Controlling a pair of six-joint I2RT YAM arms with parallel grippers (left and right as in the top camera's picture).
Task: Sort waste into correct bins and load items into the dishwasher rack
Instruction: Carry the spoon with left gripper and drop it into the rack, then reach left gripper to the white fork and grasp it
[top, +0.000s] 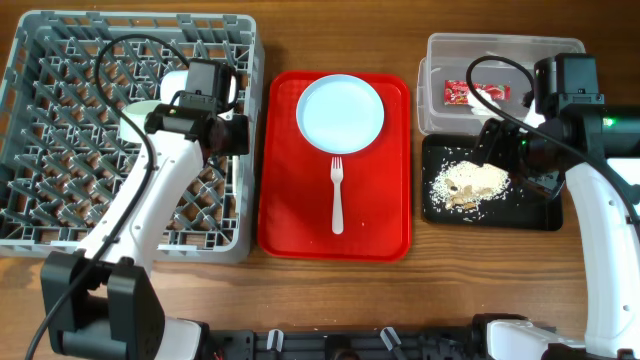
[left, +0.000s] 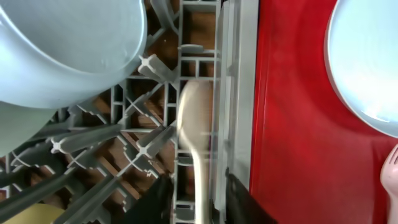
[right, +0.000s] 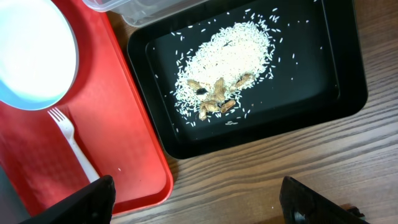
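the left pincer (left: 199, 190) is spread over the grey rack (top: 25, 60), left of the red tray (top: 385, 220), with the white spoon (left: 194, 124) lying between its fingers. the right pincer (right: 199, 196) is spread wide, just right of the red tray, by the black tray (right: 348, 87) of rice (right: 224, 53).

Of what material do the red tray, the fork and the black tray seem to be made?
Red tray: probably plastic, matte, finely textured surface. Fork: likely plastic, white, thin. Black tray: seemingly plastic, smooth, with soft shine at rim.

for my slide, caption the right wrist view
Open right gripper beside a shallow black rectangular tray holding whitish rice scraps
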